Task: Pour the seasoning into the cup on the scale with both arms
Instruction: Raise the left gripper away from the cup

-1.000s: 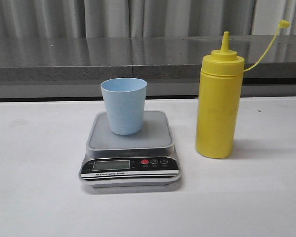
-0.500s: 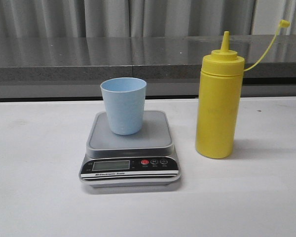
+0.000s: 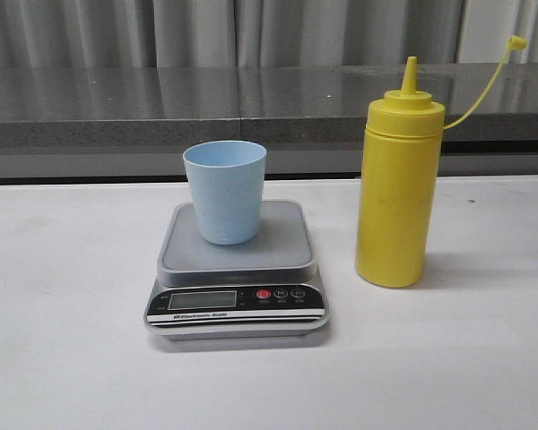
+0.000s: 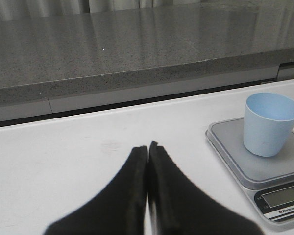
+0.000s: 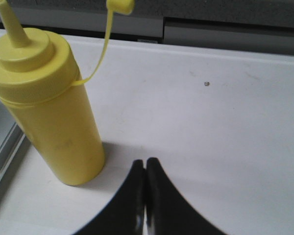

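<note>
So the cup (image 3: 224, 191) waits upright on the scale (image 3: 237, 269), seasoning (image 3: 397, 188) just beside w/ cap off for pouring, left hand (image 4: 148, 149) & right hand (image 5: 145, 165) both closed, empty.

scale (image 3: 237, 269) front panel: we read "Electronic Scale" in small white print | display (image 3: 202, 300): no digits legible to us

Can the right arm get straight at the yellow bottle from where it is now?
Probably yes. The seasoning bottle stands upright on the table just off the right gripper, with bare table between them. But its jaws are shut, so they must open first.
</note>
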{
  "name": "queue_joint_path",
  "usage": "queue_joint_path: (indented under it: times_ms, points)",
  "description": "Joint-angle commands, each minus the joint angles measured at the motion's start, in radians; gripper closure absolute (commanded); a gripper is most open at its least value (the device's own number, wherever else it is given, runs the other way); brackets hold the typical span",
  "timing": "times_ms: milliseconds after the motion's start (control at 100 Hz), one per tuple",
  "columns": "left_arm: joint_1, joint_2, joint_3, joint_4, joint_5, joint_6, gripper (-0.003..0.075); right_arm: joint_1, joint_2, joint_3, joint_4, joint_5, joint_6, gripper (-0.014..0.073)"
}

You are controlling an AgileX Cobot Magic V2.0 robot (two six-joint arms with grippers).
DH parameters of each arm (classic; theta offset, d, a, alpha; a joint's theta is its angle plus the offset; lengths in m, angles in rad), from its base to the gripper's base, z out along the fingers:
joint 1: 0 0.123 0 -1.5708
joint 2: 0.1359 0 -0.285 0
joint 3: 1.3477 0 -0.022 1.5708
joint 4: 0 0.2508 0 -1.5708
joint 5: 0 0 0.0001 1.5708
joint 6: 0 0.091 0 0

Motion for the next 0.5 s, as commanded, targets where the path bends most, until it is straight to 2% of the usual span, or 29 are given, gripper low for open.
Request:
queue_joint_path:
  times_ms: [0, 80, 170, 240, 330, 400, 420, 490]
  points:
    - [0.004, 0.005, -0.029, -0.004, -0.084, 0.001, 0.0738, 0.009, -0.003, 0.023, -0.012, -0.199, 0.000, 0.0630]
    - [0.004, 0.005, -0.029, -0.004, -0.084, 0.001, 0.0738, 0.010, -0.001, 0.076, -0.018, -0.305, 0.000, 0.0566]
    - [0.004, 0.005, -0.029, -0.004, -0.084, 0.001, 0.0738, 0.010, -0.001, 0.126, -0.056, -0.417, 0.000, 0.0442]
    - [0.004, 0.005, -0.029, -0.004, -0.084, 0.001, 0.0738, 0.010, -0.001, 0.154, -0.106, -0.464, 0.000, 0.0304]
    - [0.004, 0.005, -0.029, -0.004, -0.084, 0.001, 0.0738, 0.010, -0.001, 0.169, -0.170, -0.474, 0.003, 0.0074]
    - [0.004, 0.005, -0.029, -0.004, -0.084, 0.001, 0.0738, 0.010, 0.006, 0.169, -0.197, -0.479, 0.014, -0.0060]
    - [0.004, 0.005, -0.029, -0.004, -0.084, 0.001, 0.0738, 0.010, 0.010, 0.169, -0.197, -0.484, 0.020, -0.0078]
    - [0.004, 0.005, -0.029, -0.004, -0.084, 0.001, 0.0738, 0.010, 0.031, 0.169, -0.198, -0.510, 0.034, -0.0048]
